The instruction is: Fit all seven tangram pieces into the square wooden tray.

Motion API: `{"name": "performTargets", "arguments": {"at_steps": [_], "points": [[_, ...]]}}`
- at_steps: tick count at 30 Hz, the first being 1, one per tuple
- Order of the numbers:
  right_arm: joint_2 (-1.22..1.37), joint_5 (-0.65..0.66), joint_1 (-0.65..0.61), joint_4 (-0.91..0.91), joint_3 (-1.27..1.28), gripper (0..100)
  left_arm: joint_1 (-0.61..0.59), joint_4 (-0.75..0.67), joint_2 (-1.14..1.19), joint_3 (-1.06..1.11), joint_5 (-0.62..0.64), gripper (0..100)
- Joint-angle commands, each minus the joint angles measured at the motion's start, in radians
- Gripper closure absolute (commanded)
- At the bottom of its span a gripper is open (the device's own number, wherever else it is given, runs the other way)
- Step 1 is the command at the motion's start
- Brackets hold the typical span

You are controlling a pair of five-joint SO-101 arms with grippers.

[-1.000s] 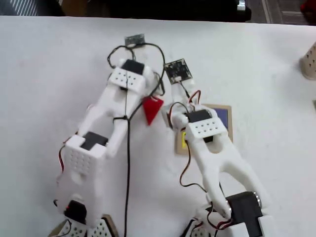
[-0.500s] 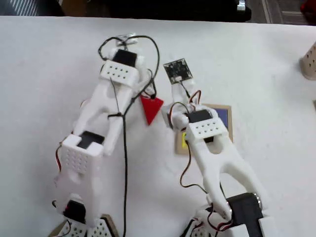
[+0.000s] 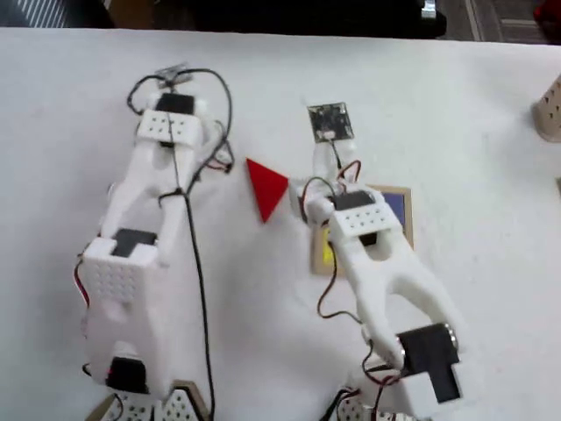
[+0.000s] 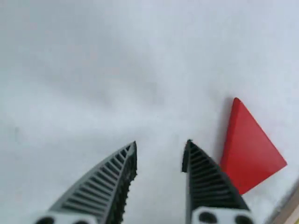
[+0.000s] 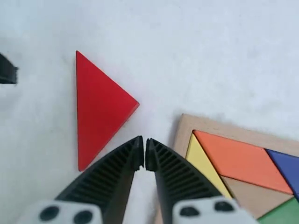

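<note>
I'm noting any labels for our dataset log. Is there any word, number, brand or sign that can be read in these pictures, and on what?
None can be read.
The red triangle, the wooden tray and the coloured pieces in it are plain.
Any print on the small circuit board beyond the tray is too small to tell.
The white table bears no marks.

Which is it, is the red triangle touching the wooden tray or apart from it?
Apart. The right wrist view shows bare white table between the red triangle and the wooden tray's rim.
</note>
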Motion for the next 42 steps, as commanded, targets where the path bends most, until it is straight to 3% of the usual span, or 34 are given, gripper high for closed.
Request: {"name": "performTargets", "arguments": {"at_steps": [1, 4, 9, 14, 25, 29, 33, 42], "points": [[0.056, -0.025, 0.008, -0.025, -0.115, 98.1, -0.018, -0.021, -0.024, -0.008, -0.163, 94], [0.134, -0.025, 0.004, -0.085, -0.181, 98.1, -0.019, 0.014, -0.024, -0.015, -0.178, 94], [0.289, -0.018, 0.002, -0.331, -0.245, 98.1, -0.031, 0.020, -0.088, 0.005, -0.184, 96], [0.446, -0.017, 0.002, -0.464, -0.322, 98.1, -0.022, -0.086, -0.200, 0.176, -0.213, 98], [0.483, -0.015, -0.031, -0.073, -0.468, 98.1, -0.021, -0.417, -0.501, 0.620, -0.213, 98], [0.481, -0.014, -0.041, 0.013, -0.485, 98.1, -0.021, -0.443, -0.507, 0.672, -0.213, 98], [0.473, 0.072, -0.062, 0.081, -0.489, 98.1, -0.022, -0.437, -0.507, 0.680, -0.212, 98], [0.252, 0.089, -0.108, 0.326, -0.388, 98.1, -0.101, -0.453, -0.509, 0.669, -0.207, 98]]}}
